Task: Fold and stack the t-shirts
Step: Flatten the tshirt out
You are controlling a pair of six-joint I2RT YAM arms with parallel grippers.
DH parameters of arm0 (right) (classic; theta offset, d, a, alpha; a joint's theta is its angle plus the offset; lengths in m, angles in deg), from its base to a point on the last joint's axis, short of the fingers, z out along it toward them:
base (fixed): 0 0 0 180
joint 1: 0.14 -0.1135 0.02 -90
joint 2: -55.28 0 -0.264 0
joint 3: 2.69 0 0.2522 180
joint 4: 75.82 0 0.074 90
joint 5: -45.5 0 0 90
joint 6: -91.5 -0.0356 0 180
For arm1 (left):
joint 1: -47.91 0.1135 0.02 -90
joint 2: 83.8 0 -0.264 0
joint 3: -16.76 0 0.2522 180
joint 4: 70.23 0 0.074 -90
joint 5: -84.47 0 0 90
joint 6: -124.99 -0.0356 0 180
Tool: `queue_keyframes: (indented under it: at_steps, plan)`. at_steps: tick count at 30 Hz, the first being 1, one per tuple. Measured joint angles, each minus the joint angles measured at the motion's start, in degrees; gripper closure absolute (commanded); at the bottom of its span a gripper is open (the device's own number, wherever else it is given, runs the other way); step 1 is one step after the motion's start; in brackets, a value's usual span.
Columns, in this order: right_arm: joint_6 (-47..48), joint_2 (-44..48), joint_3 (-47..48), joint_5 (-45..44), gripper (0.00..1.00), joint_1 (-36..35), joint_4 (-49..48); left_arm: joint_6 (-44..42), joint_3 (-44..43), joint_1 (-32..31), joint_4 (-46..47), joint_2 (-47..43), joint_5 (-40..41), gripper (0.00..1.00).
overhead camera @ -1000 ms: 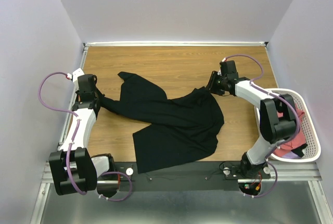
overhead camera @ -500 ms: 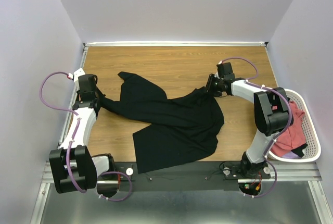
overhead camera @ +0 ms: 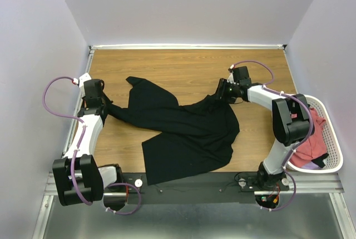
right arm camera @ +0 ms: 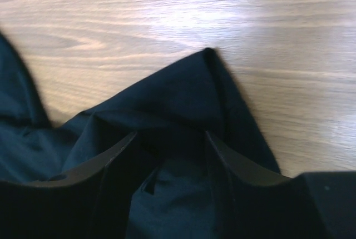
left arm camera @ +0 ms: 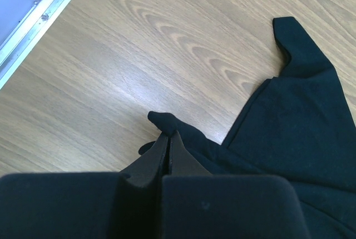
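Observation:
A large black t-shirt (overhead camera: 189, 130) lies crumpled across the middle of the wooden table. My left gripper (overhead camera: 107, 107) is at the shirt's left end, shut on a pinch of its black cloth (left arm camera: 167, 121); in the left wrist view the gripper (left arm camera: 168, 134) has its jaws pressed together on the fold. My right gripper (overhead camera: 221, 95) is low over the shirt's upper right corner. In the right wrist view the gripper (right arm camera: 169, 134) stands open, its jaws either side of a raised fold of the black t-shirt (right arm camera: 183, 89). Salmon-red t-shirts (overhead camera: 311, 144) lie in the basket.
A white mesh basket (overhead camera: 335, 149) stands at the table's right edge beside the right arm's elbow. Bare wood (overhead camera: 183, 66) lies behind the shirt, up to the back wall. A metal rail (left arm camera: 39, 19) runs along the left edge.
My right gripper has slid a little left and back onto the shirt's corner and its jaws have widened. The right elbow is still over the basket's left edge. The left arm has not moved.

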Motion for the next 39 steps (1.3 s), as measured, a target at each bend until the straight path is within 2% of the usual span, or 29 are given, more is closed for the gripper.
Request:
queue_keyframes:
  at_steps: [5,14,17,24,33,39]
  plan:
    - [1.07,2.64,0.00,0.28,0.32,-1.49,0.26,0.00,0.00,0.00,0.02,0.00,-0.15,1.00]
    - [2.21,3.61,0.31,-2.73,0.29,-6.97,2.16,0.00,0.00,0.00,0.04,0.00,-0.57,1.00]
    - [2.64,2.99,0.81,-4.79,0.22,-9.53,2.67,-0.02,0.00,0.00,0.04,0.00,-0.57,1.00]
    - [3.82,1.99,0.90,-12.63,0.19,-13.35,5.53,-0.02,0.00,0.00,0.04,0.00,-0.87,1.00]
    - [3.87,3.85,0.87,-18.03,0.21,-12.22,7.37,-0.04,0.00,0.00,0.04,0.00,-1.03,1.00]
    - [0.76,6.56,0.33,-15.61,0.32,-9.14,6.67,-0.20,0.00,0.00,0.07,0.00,-1.09,1.00]
